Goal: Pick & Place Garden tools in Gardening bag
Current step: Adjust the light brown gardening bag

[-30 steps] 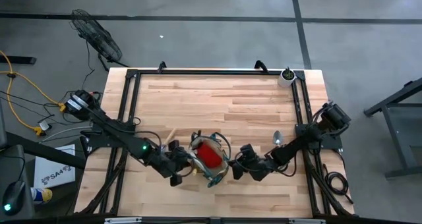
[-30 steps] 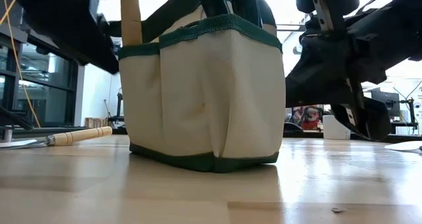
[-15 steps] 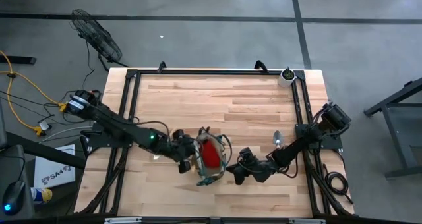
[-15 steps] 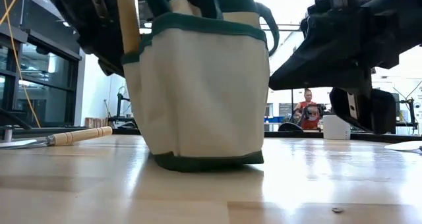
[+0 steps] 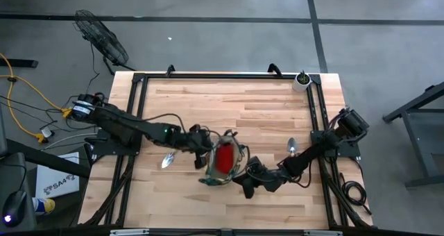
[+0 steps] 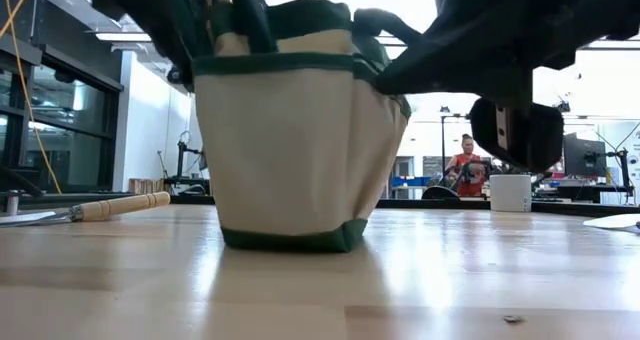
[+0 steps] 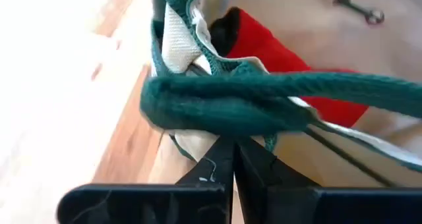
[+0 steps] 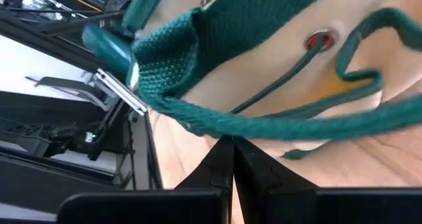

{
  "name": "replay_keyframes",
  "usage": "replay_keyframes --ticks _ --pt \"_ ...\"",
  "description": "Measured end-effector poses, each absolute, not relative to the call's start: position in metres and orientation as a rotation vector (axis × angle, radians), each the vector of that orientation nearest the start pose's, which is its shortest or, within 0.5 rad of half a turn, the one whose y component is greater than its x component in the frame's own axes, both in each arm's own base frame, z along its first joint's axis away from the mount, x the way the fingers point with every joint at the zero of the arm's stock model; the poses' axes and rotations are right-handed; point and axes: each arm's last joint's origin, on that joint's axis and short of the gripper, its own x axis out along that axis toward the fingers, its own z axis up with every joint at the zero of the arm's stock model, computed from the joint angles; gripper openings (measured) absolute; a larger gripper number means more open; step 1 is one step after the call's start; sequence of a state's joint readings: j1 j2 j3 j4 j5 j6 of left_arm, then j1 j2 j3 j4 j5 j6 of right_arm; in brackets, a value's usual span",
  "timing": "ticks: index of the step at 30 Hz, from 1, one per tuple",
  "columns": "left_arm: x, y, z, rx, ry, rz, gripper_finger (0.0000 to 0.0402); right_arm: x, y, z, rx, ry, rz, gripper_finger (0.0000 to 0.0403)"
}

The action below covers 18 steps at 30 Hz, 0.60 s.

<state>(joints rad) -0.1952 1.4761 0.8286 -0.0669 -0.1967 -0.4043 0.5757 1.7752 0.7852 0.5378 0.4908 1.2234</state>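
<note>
The tan gardening bag (image 5: 222, 161) with dark green trim stands on its base (image 6: 290, 240) at the table's near middle. A red glove (image 7: 277, 53) lies inside it, and a teal-handled tool (image 8: 109, 46) sticks out at its rim. My left gripper (image 5: 206, 148) sits at the bag's left side and my right gripper (image 5: 241, 172) at its near right side. Each is shut on a green strap of the bag. My left gripper pinches a green loop handle (image 7: 227, 115) at the bag's rim between its two fingertips, slanting down from the table's left. The strap lies across the fingers. My right gripper pinches the green loop handle (image 8: 227, 130) on the bag's other side between its two fingertips, coming from the table's right. The strap runs across the fingers, drawn out from the bag's wall.
A wooden-handled trowel (image 5: 166, 158) lies on the table left of the bag, and it shows at the low view's left as well (image 6: 110, 207). A second trowel (image 5: 292, 146) lies at the right. A small white pot (image 5: 301, 80) stands at the far right corner. A person (image 6: 466, 165) stands in the room beyond.
My left gripper has swung toward the far edge and to the right, taking the bag's rim with it. The bag has turned about on the table and shifted slightly toward the far side, tipping on the way. My right gripper has risen a little with its strap.
</note>
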Motion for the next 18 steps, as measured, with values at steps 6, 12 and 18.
replay_keyframes --ticks 6,12,18 --pt "0.300 -0.031 0.206 -0.247 0.654 0.167 0.0000 0.301 0.165 0.150 0.953 0.377 -0.190 0.0002" --pt "0.306 -0.008 0.209 -0.257 0.601 0.185 0.0000 0.310 0.150 0.150 0.949 0.389 -0.191 0.0002" --pt "0.316 0.012 0.206 -0.295 0.542 0.198 0.0000 0.318 0.134 0.152 0.941 0.372 -0.198 0.0002"
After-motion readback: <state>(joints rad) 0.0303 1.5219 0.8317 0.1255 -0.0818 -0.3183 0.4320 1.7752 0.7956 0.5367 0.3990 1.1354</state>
